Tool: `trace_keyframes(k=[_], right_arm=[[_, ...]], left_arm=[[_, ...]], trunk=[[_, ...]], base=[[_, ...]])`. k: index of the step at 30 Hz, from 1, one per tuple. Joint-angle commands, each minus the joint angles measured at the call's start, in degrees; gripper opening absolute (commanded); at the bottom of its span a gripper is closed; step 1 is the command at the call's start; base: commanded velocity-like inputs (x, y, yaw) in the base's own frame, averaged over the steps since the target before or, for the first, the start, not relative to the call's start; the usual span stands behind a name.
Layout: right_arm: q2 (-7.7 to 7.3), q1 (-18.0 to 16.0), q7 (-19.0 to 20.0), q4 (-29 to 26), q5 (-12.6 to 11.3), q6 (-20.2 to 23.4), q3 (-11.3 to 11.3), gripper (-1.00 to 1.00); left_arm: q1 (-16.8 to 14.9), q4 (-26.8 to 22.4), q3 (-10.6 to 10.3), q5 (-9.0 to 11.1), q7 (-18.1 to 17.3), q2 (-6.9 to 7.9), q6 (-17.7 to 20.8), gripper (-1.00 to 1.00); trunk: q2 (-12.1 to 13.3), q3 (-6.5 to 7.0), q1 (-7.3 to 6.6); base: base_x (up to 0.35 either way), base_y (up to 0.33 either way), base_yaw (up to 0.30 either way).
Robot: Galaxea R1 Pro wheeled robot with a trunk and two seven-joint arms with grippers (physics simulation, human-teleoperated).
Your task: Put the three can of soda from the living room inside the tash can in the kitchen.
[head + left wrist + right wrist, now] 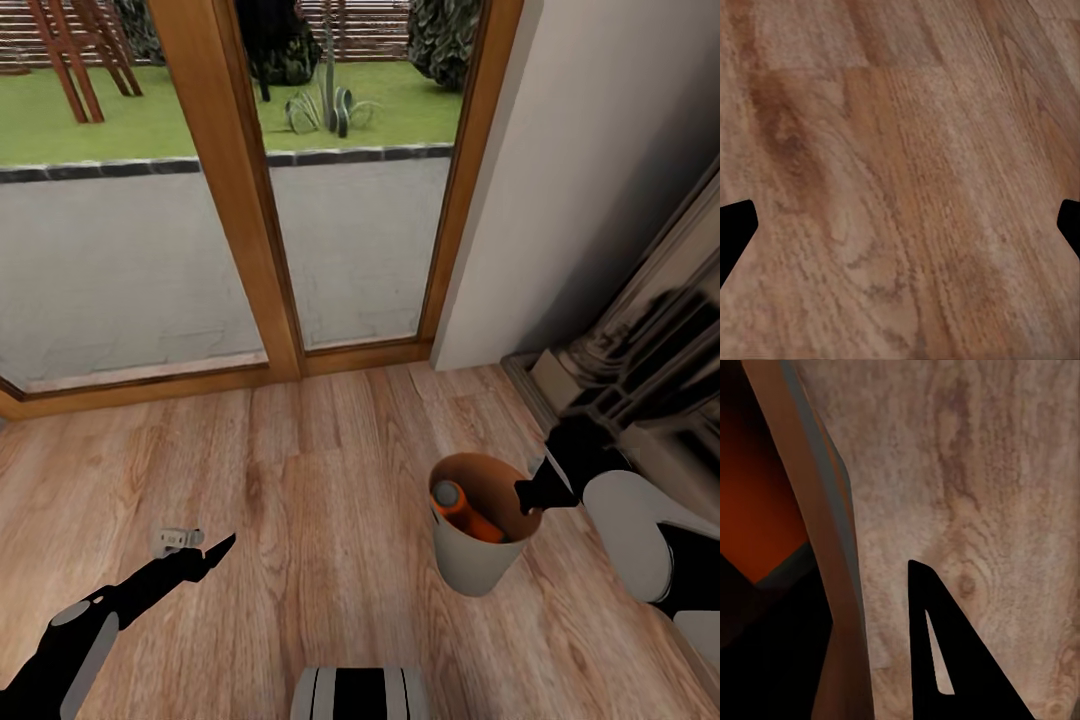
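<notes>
The tash can [470, 565], a pale grey tapered bucket with a tan inside, is held over the wood floor at the right of the head view. Two orange cans of soda [462, 510], one with its grey top showing, lie inside it. My right gripper [530, 495] is shut on the bucket's right rim. In the right wrist view the bucket wall [832, 547] runs between the two fingers of that gripper [851, 607], one inside and one outside. My left gripper [215, 553] hovers low over the floor at the lower left, open and holding nothing. Its fingertips [735, 232] sit wide apart.
Wooden-framed glass garden doors [250, 200] stand ahead, with a white wall [580, 180] to their right. The carved stone fireplace [650, 340] is close on the right, behind my right arm. A small pale piece [175, 540] sits beside the left fingertip. My base [360, 695] is at the bottom.
</notes>
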Motion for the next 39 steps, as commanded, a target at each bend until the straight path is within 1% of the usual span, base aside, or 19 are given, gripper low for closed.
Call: trace_keyframes(k=[1, 4, 5, 6, 10, 27, 28, 39], right_arm=[[0.05, 0.7, 0.0, -0.3, -0.7, 0.0, -0.8, -1.0], [0.05, 0.7, 0.0, -0.3, -0.7, 0.0, -0.8, -1.0], [0.05, 0.7, 0.0, -0.3, -0.7, 0.0, -0.8, -1.0], [0.05, 0.7, 0.0, -0.3, -0.7, 0.0, -0.8, -1.0], [0.04, 0.7, 0.0, -0.3, -0.7, 0.0, -0.8, -1.0], [0.04, 0.7, 0.1, -0.3, -0.7, 0.0, -0.8, -1.0], [0.05, 0.7, 0.1, -0.3, -0.7, 0.0, -0.8, 1.0], [0.03, 0.7, 0.1, -0.3, -0.7, 0.0, -0.8, 1.0]], left_arm=[[0.0, 0.0, 0.0, 0.0, 0.0, -0.02, 0.0, 1.0], [0.0, 0.0, -0.3, 0.0, 0.0, -0.03, 0.0, 1.0], [0.0, 0.0, -0.9, -0.1, 0.0, -0.03, -0.1, 1.0], [0.0, 0.0, -1.2, -0.1, 0.1, -0.03, -0.2, 1.0], [0.0, 0.0, -1.4, -0.1, 0.1, -0.03, -0.6, 1.0], [0.0, 0.0, -1.5, -0.1, 0.1, -0.03, -0.8, 1.0], [0.0, 0.0, -1.5, -0.1, 0.1, -0.03, -0.8, 1.0], [0.0, 0.0, -1.5, -0.1, 0.1, -0.03, -0.9, 1.0]], trunk=[[0.0, -0.25, 0.07], [0.0, -0.92, 0.15], [0.0, -0.92, 0.15], [0.0, -0.92, 0.15], [0.0, -0.92, 0.15], [0.0, -0.92, 0.15], [0.0, -0.92, 0.15], [0.0, -0.92, 0.15]], base=[[0.0, 0.0, 0.0], [0.0, 0.0, 0.0], [0.0, 0.0, 0.0], [0.0, 0.0, 0.0], [0.0, 0.0, 0.0], [0.0, 0.0, 0.0], [0.0, 0.0, 0.0], [0.0, 0.0, 0.0]])
